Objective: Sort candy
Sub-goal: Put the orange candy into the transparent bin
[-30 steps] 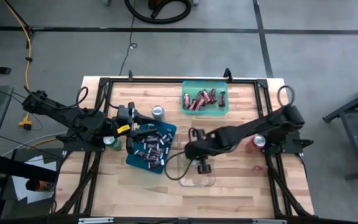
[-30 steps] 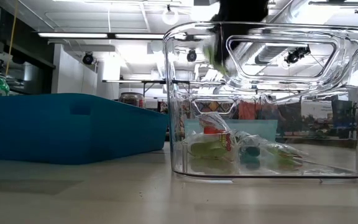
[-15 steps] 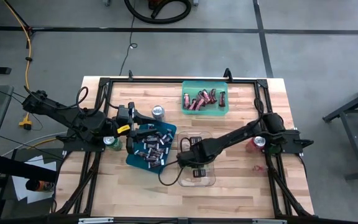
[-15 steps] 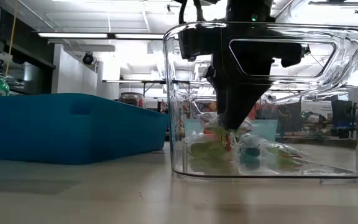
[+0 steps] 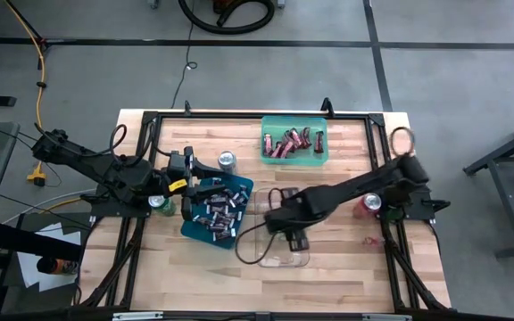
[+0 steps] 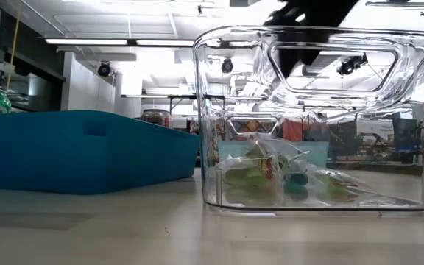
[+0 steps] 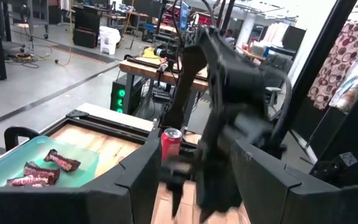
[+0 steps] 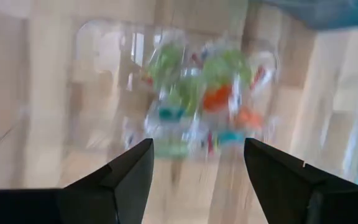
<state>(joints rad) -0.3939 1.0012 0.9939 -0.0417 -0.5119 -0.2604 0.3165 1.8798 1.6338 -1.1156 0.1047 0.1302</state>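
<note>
Green-and-red wrapped candy pieces (image 8: pixel 197 99) lie heaped on the floor of a clear bin (image 5: pixel 279 242), also seen in the low view (image 6: pixel 271 173). My right gripper (image 8: pixel 197 180) hangs open over the bin (image 5: pixel 291 239), pointing steeply down, with nothing between its fingers. Dark mini bars fill a blue tray (image 5: pixel 217 207). Dark red bars lie in a green tray (image 5: pixel 294 141). My left gripper (image 7: pixel 194 180) waits open and level over the blue tray's far left corner (image 5: pixel 212 174).
A silver can (image 5: pixel 227 160) stands beyond the blue tray, a green can (image 5: pixel 158 203) at its left, and a red can (image 5: pixel 372 205) by the right arm's base. A black frame runs round the tabletop. Bare wood lies in front of the bin.
My right gripper went down into the clear bin, its tips reaching the heap of pieces, then rose back above the rim and drew a little toward the table's right. The green piece seen at its tips a second ago is gone from them.
</note>
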